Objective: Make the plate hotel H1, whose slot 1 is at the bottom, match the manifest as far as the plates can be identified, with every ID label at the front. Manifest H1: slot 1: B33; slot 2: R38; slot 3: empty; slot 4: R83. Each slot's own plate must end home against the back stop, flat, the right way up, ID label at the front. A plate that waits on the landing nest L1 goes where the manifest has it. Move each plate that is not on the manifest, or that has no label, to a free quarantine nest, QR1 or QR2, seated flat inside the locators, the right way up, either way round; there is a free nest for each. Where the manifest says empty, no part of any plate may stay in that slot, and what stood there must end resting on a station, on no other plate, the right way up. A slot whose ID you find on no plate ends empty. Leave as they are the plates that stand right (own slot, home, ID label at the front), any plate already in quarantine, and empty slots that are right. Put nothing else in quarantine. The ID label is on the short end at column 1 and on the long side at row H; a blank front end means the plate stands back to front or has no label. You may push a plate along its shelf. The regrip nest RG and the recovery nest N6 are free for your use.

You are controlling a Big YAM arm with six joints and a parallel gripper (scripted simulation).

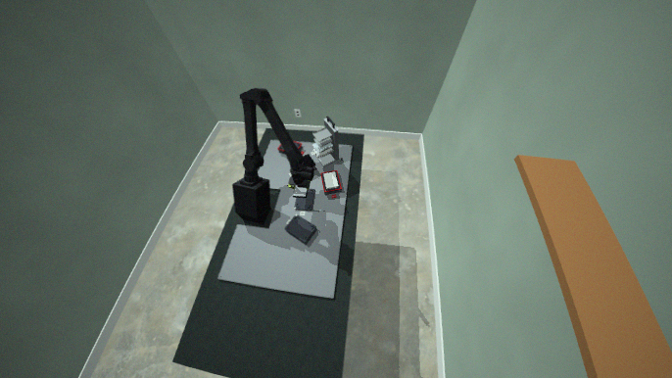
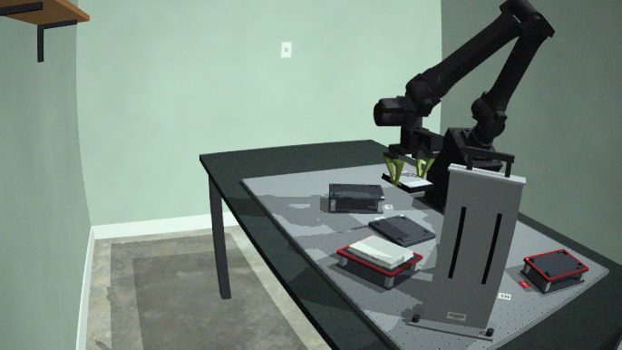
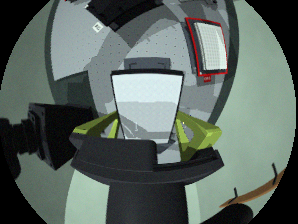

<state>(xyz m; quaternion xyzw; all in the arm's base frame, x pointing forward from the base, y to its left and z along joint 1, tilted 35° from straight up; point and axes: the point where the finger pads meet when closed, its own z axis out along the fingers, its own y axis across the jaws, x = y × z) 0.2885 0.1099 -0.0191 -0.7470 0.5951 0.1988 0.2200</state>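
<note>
My gripper [image 2: 408, 178] [image 3: 147, 113] [image 1: 300, 188] is shut on a white plate [image 2: 414, 182] [image 3: 147, 106] [image 1: 300, 195], gripped across its width and held level in the air above the table. A flat dark nest [image 2: 401, 228] [image 1: 306, 201] [image 3: 147, 64] lies on the table below and in front of the held plate. The plate hotel H1 [image 2: 476, 245] [image 1: 325, 144] stands to the right in the exterior view, showing its grey back panel; its slots are hidden there and too small to read in the top view. No label is readable on the held plate.
A red-rimmed quarantine nest [image 2: 358, 260] holds a white plate [image 2: 381, 254] [image 1: 331, 181] [image 3: 212, 46]. A second red-rimmed nest [image 2: 555, 265] [image 1: 290, 147] is empty. A raised dark nest [image 2: 355, 197] [image 1: 301, 229] stands farther along the table. The arm's base [image 1: 251, 198] is beside them.
</note>
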